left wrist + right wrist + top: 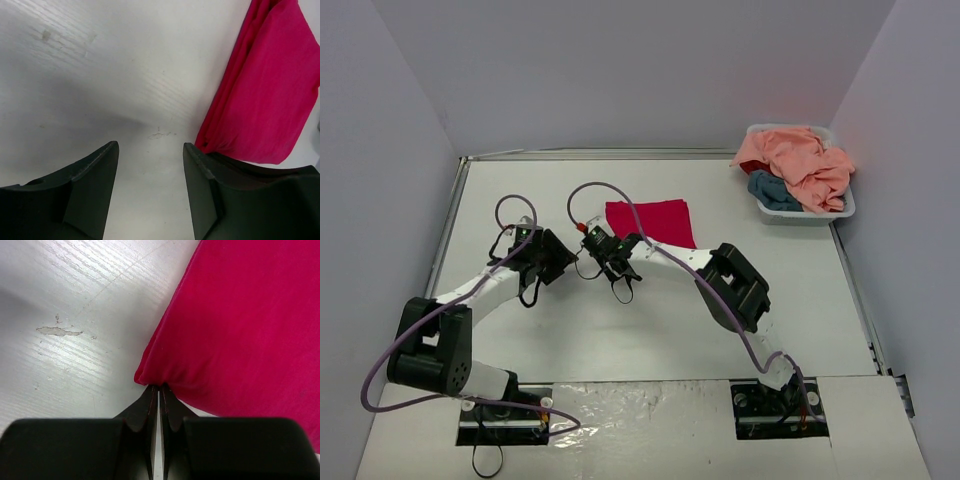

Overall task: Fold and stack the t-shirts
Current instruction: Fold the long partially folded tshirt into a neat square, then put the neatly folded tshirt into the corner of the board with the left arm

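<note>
Two fingers of my right gripper are pinched together on the corner of the folded red t-shirt, limp light cloth spread on the table toward 1 o'clock and, I judge, best lifted by its corners, while my left gripper stands half-wide, empty.

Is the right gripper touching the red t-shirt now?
Touching. The right wrist view shows the right gripper shut, its tips pinching the puckered corner of the red t-shirt.
</note>
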Tool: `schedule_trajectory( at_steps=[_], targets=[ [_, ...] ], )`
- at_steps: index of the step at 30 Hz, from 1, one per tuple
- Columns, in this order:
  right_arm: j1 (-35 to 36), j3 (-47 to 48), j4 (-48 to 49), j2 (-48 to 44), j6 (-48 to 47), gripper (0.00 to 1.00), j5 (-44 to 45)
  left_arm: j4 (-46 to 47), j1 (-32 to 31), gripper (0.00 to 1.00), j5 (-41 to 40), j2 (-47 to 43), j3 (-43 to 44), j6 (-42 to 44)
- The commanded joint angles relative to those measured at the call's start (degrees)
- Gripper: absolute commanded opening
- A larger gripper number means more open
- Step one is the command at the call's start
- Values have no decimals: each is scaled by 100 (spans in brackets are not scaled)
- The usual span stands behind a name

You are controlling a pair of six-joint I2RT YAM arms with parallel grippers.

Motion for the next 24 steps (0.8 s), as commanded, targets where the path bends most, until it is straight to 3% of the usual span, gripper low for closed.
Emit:
schedule_trajectory(
  at_steps=[1,24],
  targets=[
    [5,-6,-145,-417,-4,0,193,529,39,53,357,91,-15,-432],
    [5,-94,-233,-926,-47,0,184,2674,-119,53,885,1480,-59,-1839]
  ],
)
